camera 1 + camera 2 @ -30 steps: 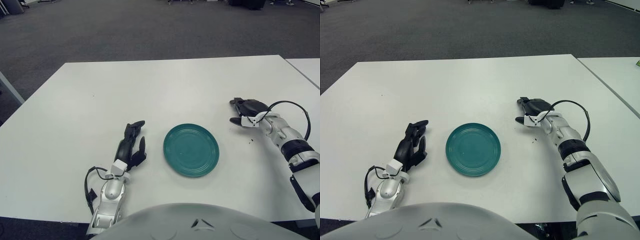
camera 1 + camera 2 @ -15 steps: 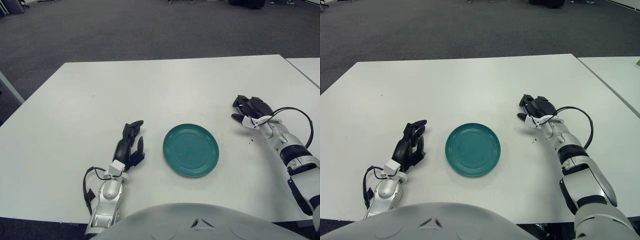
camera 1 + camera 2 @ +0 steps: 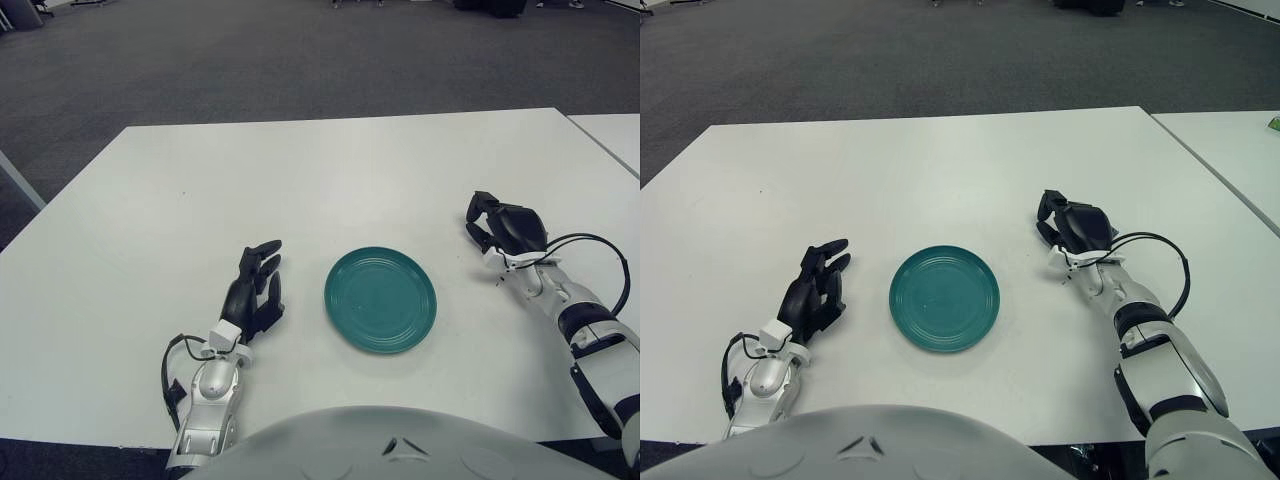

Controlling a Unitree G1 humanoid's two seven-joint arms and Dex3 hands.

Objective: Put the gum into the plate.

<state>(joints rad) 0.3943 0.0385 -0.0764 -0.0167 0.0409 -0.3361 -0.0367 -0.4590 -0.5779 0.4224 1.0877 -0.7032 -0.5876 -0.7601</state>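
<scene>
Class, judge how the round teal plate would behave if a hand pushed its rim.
The round teal plate lies flat on the white table, so it would probably slide, not tip or roll. Its ridged, glossy look suggests it is stiff and possibly slippery.

Hidden and cut-off parts of the scene

No gum shows anywhere on the white rectangular table [image 3: 330, 180]; whether the black three-fingered right hand [image 3: 1072, 226], right of centre, covers anything under its curled fingers cannot be told, since its palm faces down and away. The table's near edge is partly hidden behind the robot's pale grey rounded torso [image 3: 400, 445] at the bottom of the frame. The right forearm runs off the lower right edge in the left eye view. A second white table [image 3: 612, 135] is cut by the right edge, and a tiny green object [image 3: 1274, 123] on it is too small to identify.
</scene>
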